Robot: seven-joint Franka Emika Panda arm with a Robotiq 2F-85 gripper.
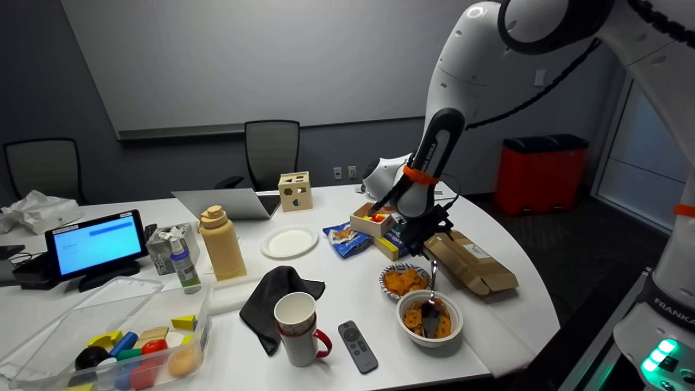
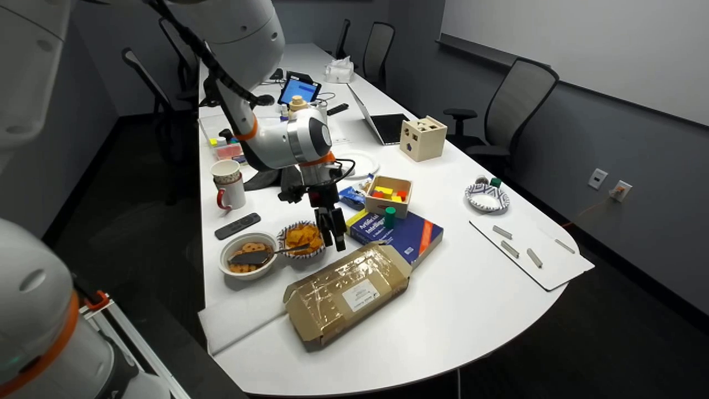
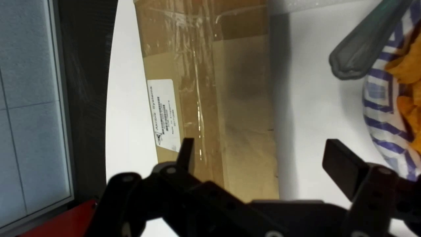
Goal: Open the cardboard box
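Brown cardboard box [image 3: 210, 102] partly hidden behind parted fingers [image 3: 186, 154], wrist view

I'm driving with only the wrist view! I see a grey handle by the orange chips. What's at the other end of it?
Observer: It's a spoon, its head resting in a white bowl of round snacks.
Child: The cardboard box runs off the top of my picture. What's there?
Observer: In both exterior views, flaps stick out at that end.
Child: What's by the other end?
Observer: An Artificial Intelligence book lies close by, outside your picture.
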